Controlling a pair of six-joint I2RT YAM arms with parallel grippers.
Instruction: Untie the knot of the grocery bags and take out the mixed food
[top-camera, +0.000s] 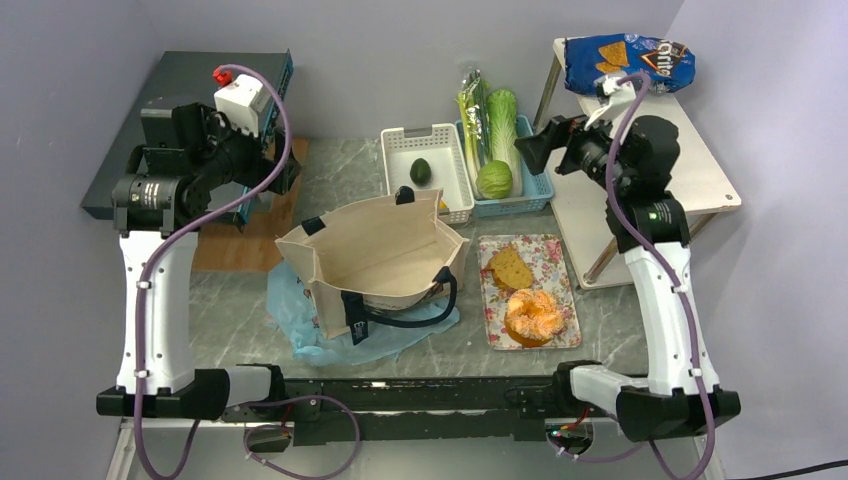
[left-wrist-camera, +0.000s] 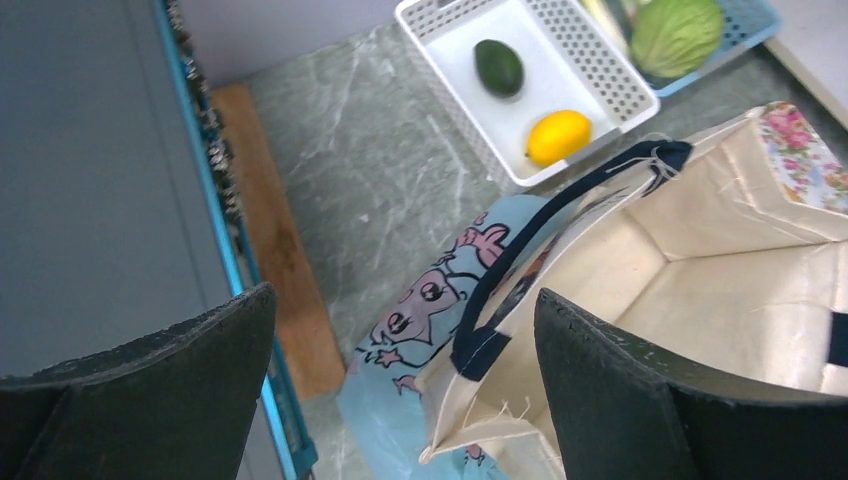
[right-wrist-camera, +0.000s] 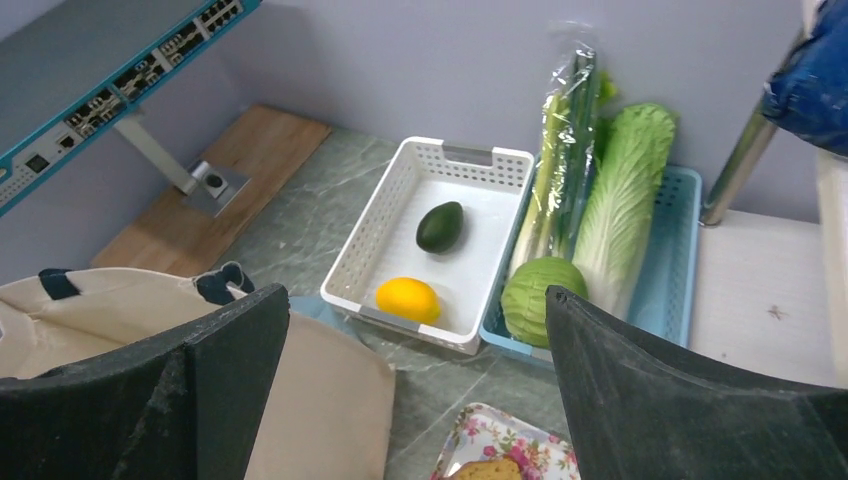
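The beige canvas tote (top-camera: 375, 250) stands open at the table's middle, its inside bare as far as I see. The light-blue plastic bag (top-camera: 300, 335) lies flat under it; no knot shows. The avocado (top-camera: 421, 171) lies in the white basket. The green stalks (top-camera: 472, 110), napa cabbage (top-camera: 503, 125) and round cabbage (top-camera: 494, 179) are in the blue basket. The bread slice (top-camera: 510, 267) and doughnut (top-camera: 534, 316) are on the floral tray. The chip bag (top-camera: 625, 62) lies on the side table. My left gripper (left-wrist-camera: 402, 300) is open and empty above the tote's left corner. My right gripper (right-wrist-camera: 418, 295) is open and empty above the baskets.
The white basket (top-camera: 400, 140) also holds a yellow lemon (right-wrist-camera: 407, 298). The blue basket (top-camera: 540, 185) and floral tray (top-camera: 560, 290) sit right of the tote. A white side table (top-camera: 700, 180) stands at the right. A grey network switch (top-camera: 130, 140) and a wooden board (top-camera: 240, 245) are at the left.
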